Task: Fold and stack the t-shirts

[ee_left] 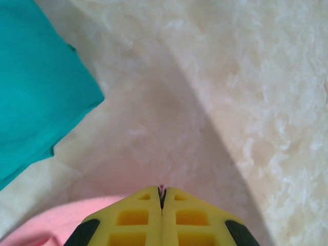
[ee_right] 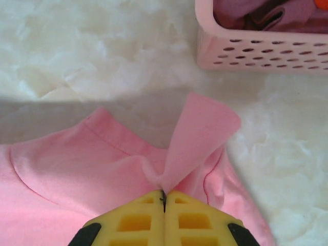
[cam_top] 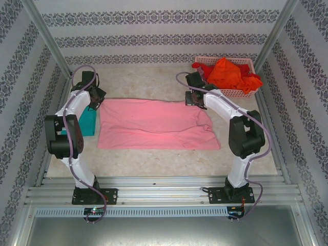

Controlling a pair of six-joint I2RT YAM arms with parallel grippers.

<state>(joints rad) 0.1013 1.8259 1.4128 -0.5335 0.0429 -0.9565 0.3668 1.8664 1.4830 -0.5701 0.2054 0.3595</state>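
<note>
The pink t-shirt [cam_top: 156, 124] is spread flat across the middle of the table [cam_top: 154, 159]. Both grippers are set at its far edge, the left gripper [cam_top: 95, 101] at the far-left corner and the right gripper [cam_top: 193, 100] at the far-right one. From the right wrist, the right jaws are seen closed on a raised fold of the pink cloth, with the basket [ee_right: 256, 51] just beyond to the right. From the left wrist, the left jaws are pressed together with only a sliver of pink caught at the tips; how much is held cannot be made out. The teal t-shirt [cam_top: 87, 123] lies folded just left of the pink one, partly hidden from above by the left arm. In the basket the red and orange t-shirts [cam_top: 228, 74] are heaped.
</note>
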